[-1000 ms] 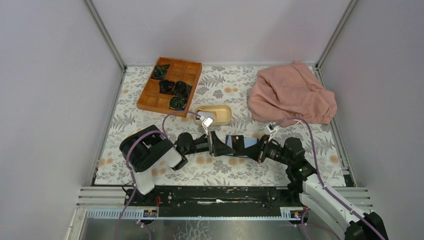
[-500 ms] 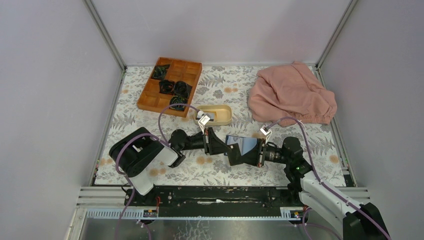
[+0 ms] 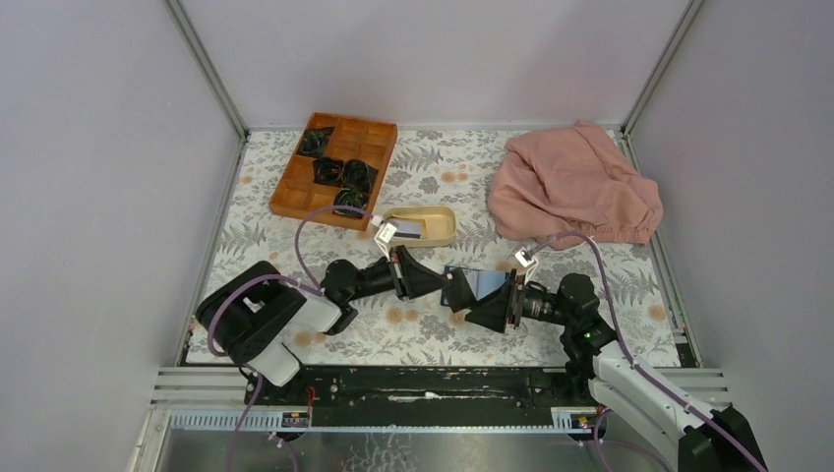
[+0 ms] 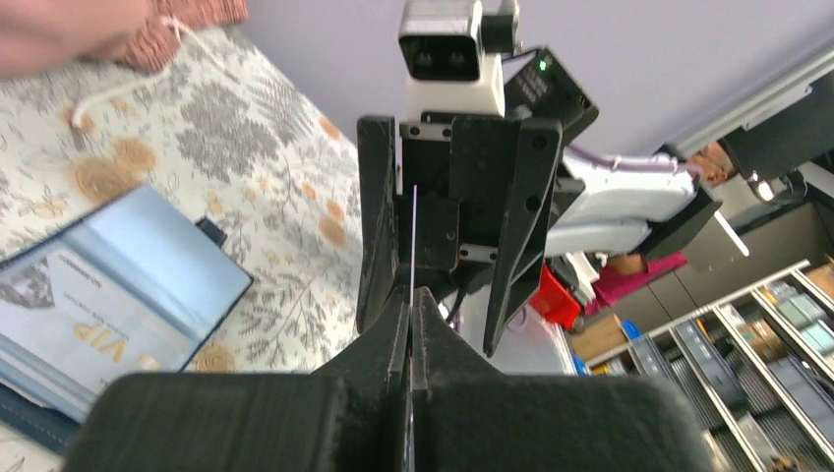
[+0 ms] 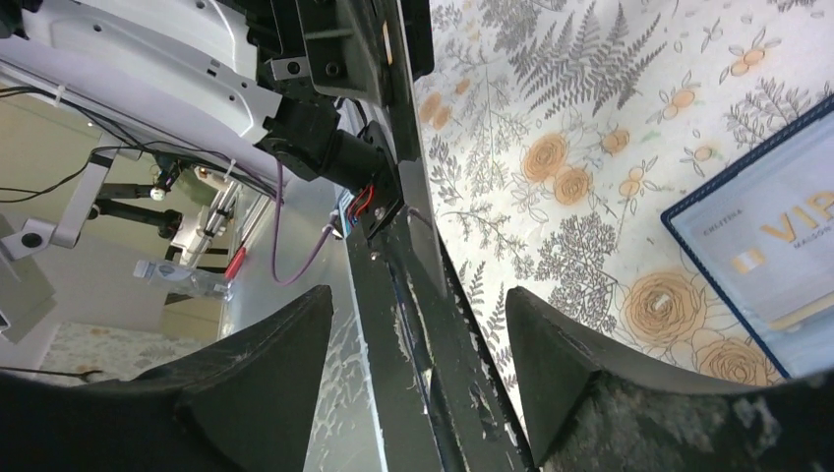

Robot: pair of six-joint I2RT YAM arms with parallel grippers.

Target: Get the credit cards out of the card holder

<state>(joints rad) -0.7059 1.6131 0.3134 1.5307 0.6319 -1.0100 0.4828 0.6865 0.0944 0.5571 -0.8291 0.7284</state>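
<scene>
The card holder lies open on the floral cloth, navy outside and light blue inside, with pale credit cards tucked in its pockets; it also shows at the right of the right wrist view. Just left of it, my left gripper is shut on one thin card, seen edge-on. My right gripper faces the left one tip to tip. Its fingers stand wide apart on either side of the left gripper's closed tips and touch nothing.
A beige oval dish sits behind the grippers. A wooden compartment tray holding dark items stands at the back left. A pink cloth is heaped at the back right. Grey walls close in both sides.
The left gripper has shut on the card. The right gripper, shut a moment ago, has opened and let go of it. The left gripper has risen a little.
</scene>
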